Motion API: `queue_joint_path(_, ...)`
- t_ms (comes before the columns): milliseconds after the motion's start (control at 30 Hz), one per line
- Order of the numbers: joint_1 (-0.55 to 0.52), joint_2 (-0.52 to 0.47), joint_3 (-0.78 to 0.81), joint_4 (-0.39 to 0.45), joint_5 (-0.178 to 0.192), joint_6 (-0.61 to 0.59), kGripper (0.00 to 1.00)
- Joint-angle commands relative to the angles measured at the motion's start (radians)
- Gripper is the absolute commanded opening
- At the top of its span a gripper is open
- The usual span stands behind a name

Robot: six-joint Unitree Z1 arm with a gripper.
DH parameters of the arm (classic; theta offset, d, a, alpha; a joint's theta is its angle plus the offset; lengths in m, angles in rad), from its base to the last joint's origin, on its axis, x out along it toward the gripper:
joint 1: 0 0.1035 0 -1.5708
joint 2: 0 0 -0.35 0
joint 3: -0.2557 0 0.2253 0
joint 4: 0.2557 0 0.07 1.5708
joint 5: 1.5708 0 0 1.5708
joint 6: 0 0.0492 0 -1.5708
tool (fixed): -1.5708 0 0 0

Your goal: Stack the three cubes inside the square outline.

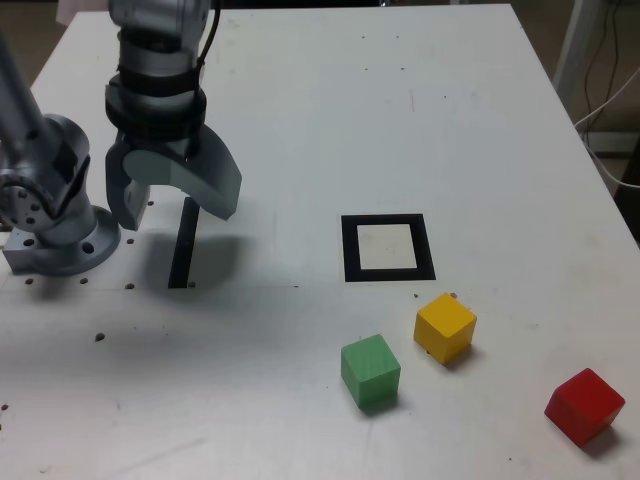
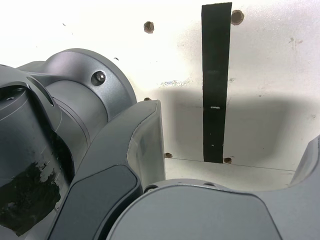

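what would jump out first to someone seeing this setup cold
Three bright cubes on the white table, toward the exterior view's lower right: green cube, yellow cube, red cube, all apart. Just above them lies the empty square outline. At the exterior view's left, the open grey end effector hangs over a black strip.

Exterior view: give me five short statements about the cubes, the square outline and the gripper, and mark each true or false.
1. The square outline holds no cube. True.
2. The green cube sits on top of the yellow cube. False: both rest on the table, side by side and apart.
3. The red cube lies farthest toward the exterior view's right. True.
4. The gripper is shut on a cube. False: it is open and empty, above the black strip.
5. The yellow cube lies nearer the outline than the red one. True.
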Motion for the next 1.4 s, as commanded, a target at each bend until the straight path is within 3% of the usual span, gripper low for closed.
queue_joint_path(0,-0.002,-0.005,0.001,0.003,-0.002,-0.002,0.99)
queue_joint_path(567,-0.029,0.022,-0.042,0.010,-0.010,-0.002,0.99)
queue_joint_path(1067,-0.239,0.175,-0.298,0.083,-0.017,-0.068,0.99)
queue_joint_path(1367,-0.313,0.293,-0.495,0.143,-0.026,-0.092,0.99)
